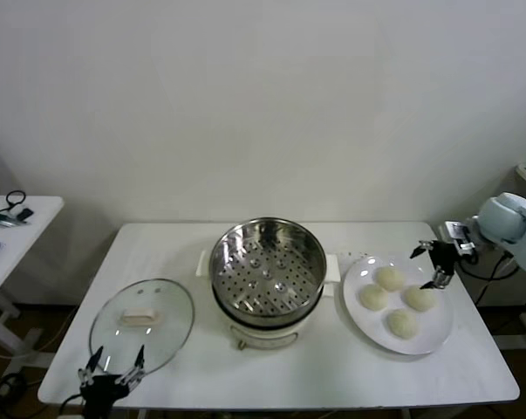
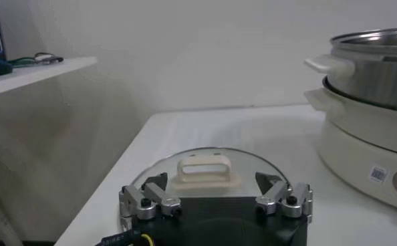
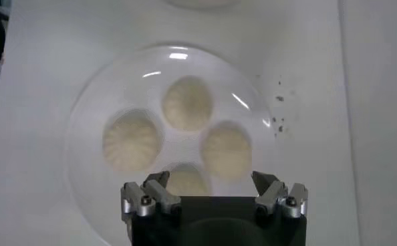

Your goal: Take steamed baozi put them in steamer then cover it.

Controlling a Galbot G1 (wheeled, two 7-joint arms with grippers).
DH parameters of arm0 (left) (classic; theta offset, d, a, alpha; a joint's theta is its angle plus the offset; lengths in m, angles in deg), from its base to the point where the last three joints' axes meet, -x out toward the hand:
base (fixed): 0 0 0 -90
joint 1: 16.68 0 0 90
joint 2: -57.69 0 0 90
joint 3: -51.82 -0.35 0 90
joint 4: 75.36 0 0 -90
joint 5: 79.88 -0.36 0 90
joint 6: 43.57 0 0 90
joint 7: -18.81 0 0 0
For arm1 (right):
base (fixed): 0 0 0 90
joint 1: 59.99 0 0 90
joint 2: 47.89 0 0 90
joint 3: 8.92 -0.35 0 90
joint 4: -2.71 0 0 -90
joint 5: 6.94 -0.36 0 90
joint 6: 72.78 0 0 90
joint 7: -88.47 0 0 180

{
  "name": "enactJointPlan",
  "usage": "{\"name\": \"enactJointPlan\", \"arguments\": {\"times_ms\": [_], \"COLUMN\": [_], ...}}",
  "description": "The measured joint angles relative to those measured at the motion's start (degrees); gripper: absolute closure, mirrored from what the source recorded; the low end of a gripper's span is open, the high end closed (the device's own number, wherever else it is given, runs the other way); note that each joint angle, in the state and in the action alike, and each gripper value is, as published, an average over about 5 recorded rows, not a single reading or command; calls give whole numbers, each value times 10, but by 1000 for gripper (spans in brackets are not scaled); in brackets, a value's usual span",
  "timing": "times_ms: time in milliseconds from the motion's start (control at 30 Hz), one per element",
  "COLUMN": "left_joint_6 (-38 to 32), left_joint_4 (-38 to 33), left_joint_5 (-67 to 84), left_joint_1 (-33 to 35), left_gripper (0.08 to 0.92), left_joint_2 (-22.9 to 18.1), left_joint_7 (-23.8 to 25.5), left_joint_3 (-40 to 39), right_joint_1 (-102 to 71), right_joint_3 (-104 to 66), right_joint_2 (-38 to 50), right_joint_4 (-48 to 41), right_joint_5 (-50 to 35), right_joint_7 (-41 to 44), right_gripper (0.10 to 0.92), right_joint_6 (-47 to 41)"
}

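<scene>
At the table's near left edge, the left gripper (image 1: 114, 365) hangs with fingers spread, empty, just before the one cover (image 1: 142, 323) lying flat. Mid-table stands one steamer (image 1: 268, 266), its basket bare. To its right, one white plate (image 1: 437, 336) holds four steamed baozi (image 1: 390, 278); the right gripper (image 1: 430, 267) hovers above them, fingers apart, empty.

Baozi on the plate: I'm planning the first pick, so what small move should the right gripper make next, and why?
Probably lower the right gripper onto the nearest of the baozi. Its fingers are open above the plate, all four buns sit there untouched, and the steamer stands empty and uncovered.
</scene>
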State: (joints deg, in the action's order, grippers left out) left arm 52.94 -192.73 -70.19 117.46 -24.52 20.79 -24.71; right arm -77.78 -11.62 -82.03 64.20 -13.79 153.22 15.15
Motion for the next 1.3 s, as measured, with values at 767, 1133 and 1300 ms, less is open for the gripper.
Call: {"name": "enactJointPlan", "arguments": {"times_ms": [767, 1133, 1300], "left_joint_6": [-5, -7, -7], "left_joint_4": [4, 8, 10], "left_joint_5": [-5, -7, -7], "left_joint_1": [0, 0, -1], "left_gripper": [177, 177, 177], "left_joint_2": [-9, -9, -9], "left_joint_7": [0, 0, 0], "left_joint_3": [-6, -11, -10], "right_joint_1": [-28, -60, -67], "right_joint_3": [17, -20, -33], "right_joint_2": [-147, -173, -177], "right_joint_4": [-152, -197, -204], "right_joint_5": [51, 81, 85], "right_joint_7": [-20, -25, -26], "right_gripper": [203, 206, 233], "right_joint_6": [-22, -17, -13]}}
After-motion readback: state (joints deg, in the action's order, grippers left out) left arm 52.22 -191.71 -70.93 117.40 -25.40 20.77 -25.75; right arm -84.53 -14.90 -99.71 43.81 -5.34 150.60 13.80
